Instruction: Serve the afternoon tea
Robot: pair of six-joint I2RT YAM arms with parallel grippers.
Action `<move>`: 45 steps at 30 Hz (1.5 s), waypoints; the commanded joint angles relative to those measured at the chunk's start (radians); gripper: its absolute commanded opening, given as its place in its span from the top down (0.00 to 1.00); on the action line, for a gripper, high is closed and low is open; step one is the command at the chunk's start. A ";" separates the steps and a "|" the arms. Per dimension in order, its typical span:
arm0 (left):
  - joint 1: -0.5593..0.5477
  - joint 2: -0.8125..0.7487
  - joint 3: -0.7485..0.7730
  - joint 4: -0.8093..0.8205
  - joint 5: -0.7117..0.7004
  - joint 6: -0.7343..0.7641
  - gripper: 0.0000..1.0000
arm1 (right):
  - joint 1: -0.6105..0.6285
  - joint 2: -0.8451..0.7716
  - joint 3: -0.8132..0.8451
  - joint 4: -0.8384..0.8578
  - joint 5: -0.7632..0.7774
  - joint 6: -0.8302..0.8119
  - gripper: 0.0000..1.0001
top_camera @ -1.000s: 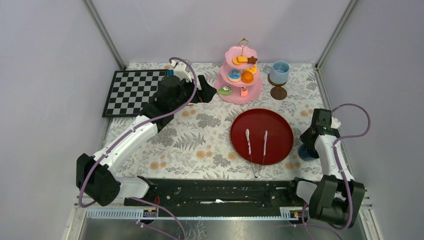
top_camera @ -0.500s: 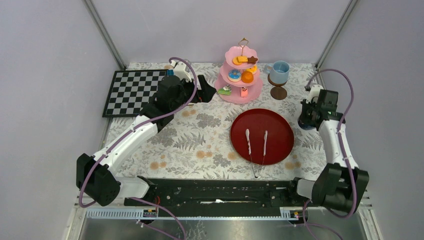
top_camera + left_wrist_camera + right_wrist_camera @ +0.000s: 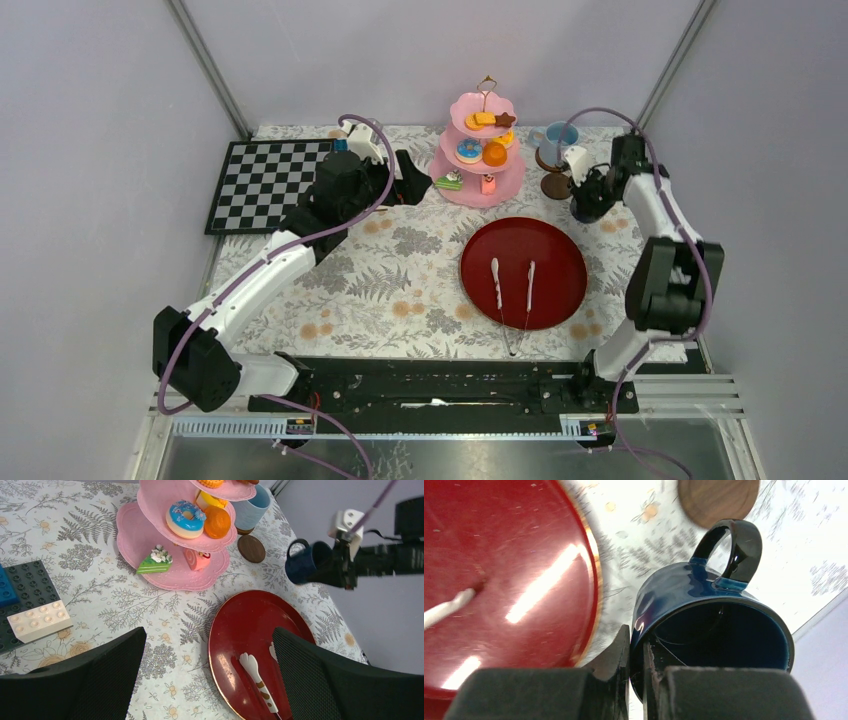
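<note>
At far left, one checkerboard point(image 3: 268, 183) flat on the floral surface point(image 3: 400, 270). Just right of it, three toy bricks close together in the left wrist view: one blue brick point(image 3: 5, 587), one dark studded plate point(image 3: 30, 595), one cream brick point(image 3: 40, 621). Over bare cloth near the stand's left side, left hand point(image 3: 207, 635) released, fingers spread wide, grasping nothing. Next, at the back, one pink three-tier stand point(image 3: 483, 150), upright, carrying eight sweets. On the top tier, two orange biscuits point(image 3: 483, 119) and one brown star point(image 3: 505, 120). On the middle tier, one blue-iced donut point(image 3: 186, 518), one orange round piece point(image 3: 217, 522) and one yellow piece point(image 3: 210, 501) partly hidden behind them. On the bottom tier, one green cake slice point(image 3: 154, 564) and one pink cake piece point(image 3: 196, 559), side by side. In front of the stand, one dark red tray point(image 3: 523, 272) with one pair of white tongs point(image 3: 512, 290) lying in it, joined end over the near rim. Right of the stand, two brown saucers: the far saucer point(image 3: 553, 160) under one light blue cup point(image 3: 558, 142), the near saucer point(image 3: 557, 186) bare. Just right of the bare one, one dark blue cup point(image 3: 704, 610), tilted, lifted off the surface, handle toward that saucer. Farthest right, right hand point(image 3: 636, 645) clenched on the dark cup's rim, one finger inside the wall and one outside.
</note>
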 commanded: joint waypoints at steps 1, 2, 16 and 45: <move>0.000 0.021 0.033 0.015 -0.008 0.012 0.01 | 0.022 0.165 0.287 -0.237 -0.005 -0.301 1.00; 0.000 0.025 0.035 0.014 -0.008 0.012 0.01 | 0.022 0.184 0.306 -0.256 -0.001 -0.319 1.00; 0.000 0.063 0.051 -0.007 -0.017 0.021 0.01 | 0.079 0.384 0.505 -0.272 0.001 -0.364 1.00; 0.008 0.076 0.052 -0.014 -0.049 0.044 0.01 | 0.115 0.638 0.846 -0.362 -0.022 -0.346 1.00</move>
